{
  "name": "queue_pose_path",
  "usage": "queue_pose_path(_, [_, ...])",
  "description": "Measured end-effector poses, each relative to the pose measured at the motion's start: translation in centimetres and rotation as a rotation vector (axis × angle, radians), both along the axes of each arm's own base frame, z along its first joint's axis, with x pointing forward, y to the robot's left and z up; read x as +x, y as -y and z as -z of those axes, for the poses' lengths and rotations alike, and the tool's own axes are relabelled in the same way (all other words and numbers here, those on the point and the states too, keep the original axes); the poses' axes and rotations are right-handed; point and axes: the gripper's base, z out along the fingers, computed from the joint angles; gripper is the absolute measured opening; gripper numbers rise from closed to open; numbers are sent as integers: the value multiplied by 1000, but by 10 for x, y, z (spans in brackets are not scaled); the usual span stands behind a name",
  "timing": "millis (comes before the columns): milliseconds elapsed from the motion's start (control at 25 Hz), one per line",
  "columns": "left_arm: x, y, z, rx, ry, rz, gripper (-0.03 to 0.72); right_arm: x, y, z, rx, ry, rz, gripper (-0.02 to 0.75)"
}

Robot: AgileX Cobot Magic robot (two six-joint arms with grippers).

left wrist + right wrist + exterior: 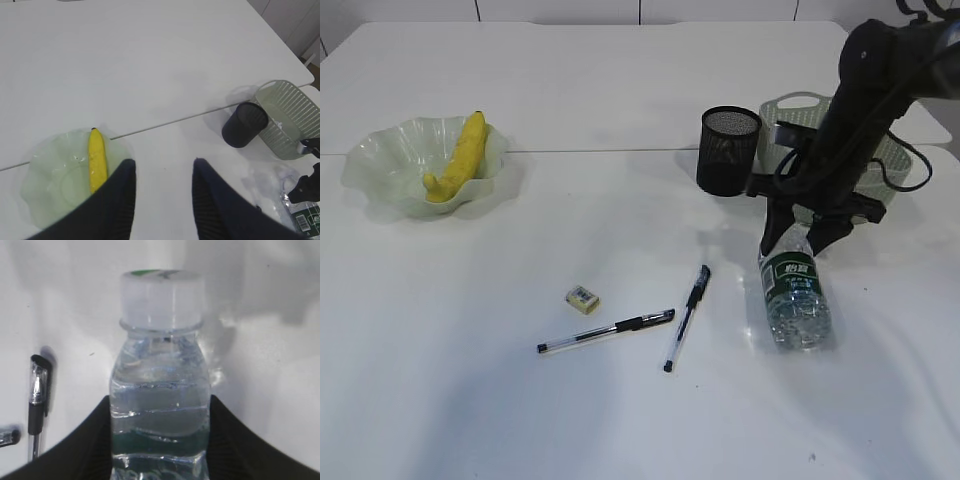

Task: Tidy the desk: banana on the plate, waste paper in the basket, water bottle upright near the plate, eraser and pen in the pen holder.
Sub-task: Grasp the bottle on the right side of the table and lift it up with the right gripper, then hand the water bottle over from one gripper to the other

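A clear water bottle [793,295] with a green label lies on its side on the table, cap pointing away. My right gripper [800,235] straddles its upper body, and in the right wrist view [159,405] both fingers press against the bottle's [160,365] sides. The banana [460,160] lies in the pale green wavy plate [380,165] at the far left. A yellow eraser [582,299] and two black pens [607,332] [687,317] lie mid-table. My left gripper [164,167] is open and empty, above the table beside the plate [45,185]. No waste paper shows.
The black mesh pen holder [728,150] stands upright beside the pale green basket [800,105], just behind the bottle. Both also show in the left wrist view, holder [244,125] and basket [292,115]. A seam between two tabletops runs behind them.
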Motion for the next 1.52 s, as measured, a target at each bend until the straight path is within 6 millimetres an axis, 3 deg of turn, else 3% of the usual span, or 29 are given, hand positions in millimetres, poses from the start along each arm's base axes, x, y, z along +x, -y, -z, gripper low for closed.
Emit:
queue_pose_path(320, [0, 1, 0, -7, 0, 5, 262, 15, -8, -46, 90, 157, -56, 357])
queue_pose_path(600, [0, 1, 0, -8, 0, 6, 262, 31, -25, -112, 268, 417, -187, 357])
queue_pose_path(960, [0, 1, 0, -10, 0, 8, 262, 30, -40, -179, 461, 640, -286, 357])
queue_pose_path(1240, [0, 1, 0, -10, 0, 8, 262, 25, -50, -196, 627, 672, -289, 356])
queue_pose_path(1520, [0, 1, 0, -10, 0, 8, 262, 24, -54, -202, 645, 810, -475, 356])
